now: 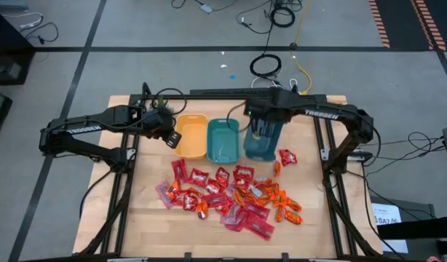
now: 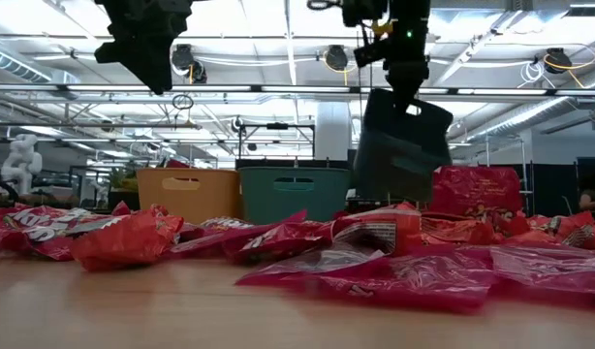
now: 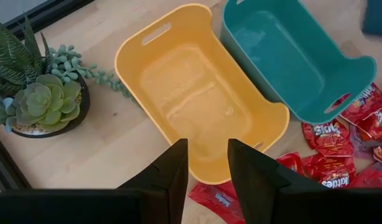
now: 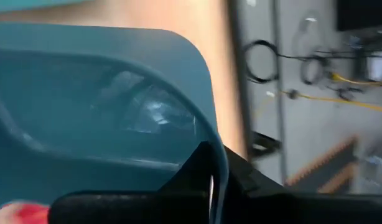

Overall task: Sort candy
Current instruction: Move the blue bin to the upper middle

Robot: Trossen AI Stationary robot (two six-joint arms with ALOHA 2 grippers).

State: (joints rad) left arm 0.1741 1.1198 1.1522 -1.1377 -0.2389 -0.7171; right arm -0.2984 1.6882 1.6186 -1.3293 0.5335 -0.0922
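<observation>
Right jaws lift a dark teal bin; left jaws hang released over the yellow bin.

The right jaws (image 4: 211,180) are clenched on the rim of a dark teal bin (image 1: 261,142), one finger on each side of its wall, and in the low view that bin (image 2: 402,145) hangs tilted, clear of the worktop (image 1: 143,211). The left jaws (image 3: 206,168) are released with a gap between the fingers, holding nothing, above the near rim of the yellow bin (image 3: 197,93). Just beside the yellow bin sits a lighter teal bin (image 3: 290,56), and on the yellow bin's other side a potted plant (image 3: 38,93). The candy (image 1: 231,196) lies in a loose heap on the worktop, out beyond both jaws, with one red packet (image 1: 287,157) apart from the heap near the lifted bin.
</observation>
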